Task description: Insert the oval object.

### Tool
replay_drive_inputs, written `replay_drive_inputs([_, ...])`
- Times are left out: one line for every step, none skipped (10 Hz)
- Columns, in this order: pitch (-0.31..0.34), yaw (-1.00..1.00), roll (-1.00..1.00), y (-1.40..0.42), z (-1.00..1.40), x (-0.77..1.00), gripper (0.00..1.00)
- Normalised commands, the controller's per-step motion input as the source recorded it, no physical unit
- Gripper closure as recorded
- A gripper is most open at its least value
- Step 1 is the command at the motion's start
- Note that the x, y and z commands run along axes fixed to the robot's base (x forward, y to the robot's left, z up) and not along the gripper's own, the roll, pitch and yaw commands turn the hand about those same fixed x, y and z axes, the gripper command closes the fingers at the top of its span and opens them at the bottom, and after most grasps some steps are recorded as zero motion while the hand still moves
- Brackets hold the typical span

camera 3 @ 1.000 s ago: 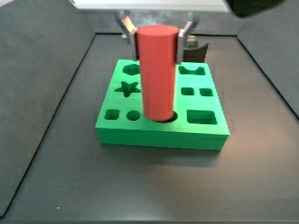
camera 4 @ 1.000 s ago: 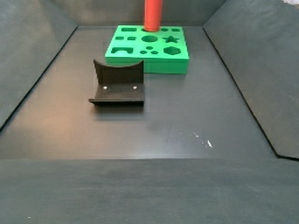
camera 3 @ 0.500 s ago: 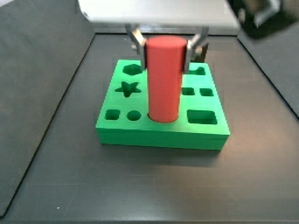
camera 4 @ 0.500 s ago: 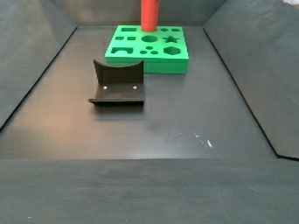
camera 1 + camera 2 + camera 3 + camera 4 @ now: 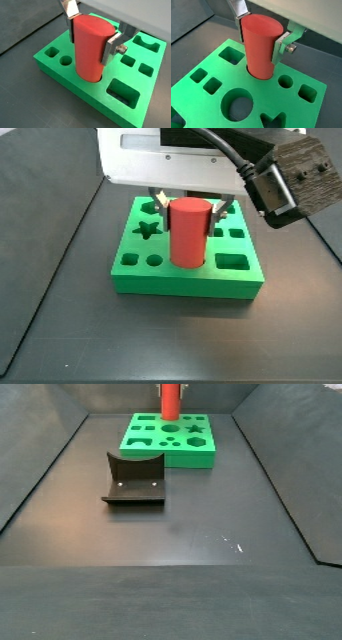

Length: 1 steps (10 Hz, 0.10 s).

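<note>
Wrist views are showing the jaws of the gripper clamping the oval object near its top, its lower end sitting in a hole of the green block. Side views are showing the block at the tabletop's twelve o'clock edge, the fixture standing well apart amid bare floor.

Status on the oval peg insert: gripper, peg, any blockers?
Gripper shut on red oval peg, above green block. Peg upright, lower end inside its hole, partly seated. Fixture apart from block; nothing in the way.
</note>
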Motion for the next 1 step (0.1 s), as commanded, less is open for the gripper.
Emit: replay_drive_inputs([0.000, 0.00, 0.00, 0.00, 0.00, 0.00, 1.00])
